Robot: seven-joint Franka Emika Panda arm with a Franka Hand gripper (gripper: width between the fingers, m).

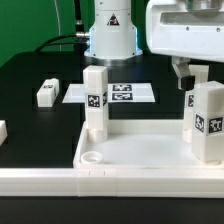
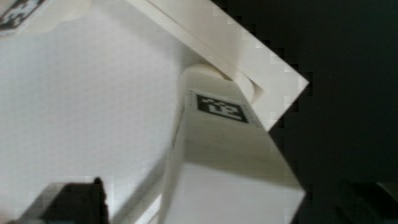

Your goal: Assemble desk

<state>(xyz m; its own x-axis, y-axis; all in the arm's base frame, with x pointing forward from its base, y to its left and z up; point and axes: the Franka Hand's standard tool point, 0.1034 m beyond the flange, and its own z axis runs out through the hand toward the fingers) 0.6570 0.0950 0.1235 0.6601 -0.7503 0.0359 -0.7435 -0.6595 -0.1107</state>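
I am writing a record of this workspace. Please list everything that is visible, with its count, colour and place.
tabletop: one, white, rimmed tray at the front of the table; round socket in its near corner on the exterior view's left is empty.
standing legs: three, white with black tags, upright on the tabletop, one at the exterior view's left, two at its right.
loose leg: one, white, lying on the table, exterior view's left.
white block: one, cut off by the left edge; probably another leg.
marker board: one, white with black tags, flat behind the tabletop.
table: one, black.
robot base: one, white, at the back.
claw: one, white body, dark fingers, open around the top of the front right leg, holding nothing.
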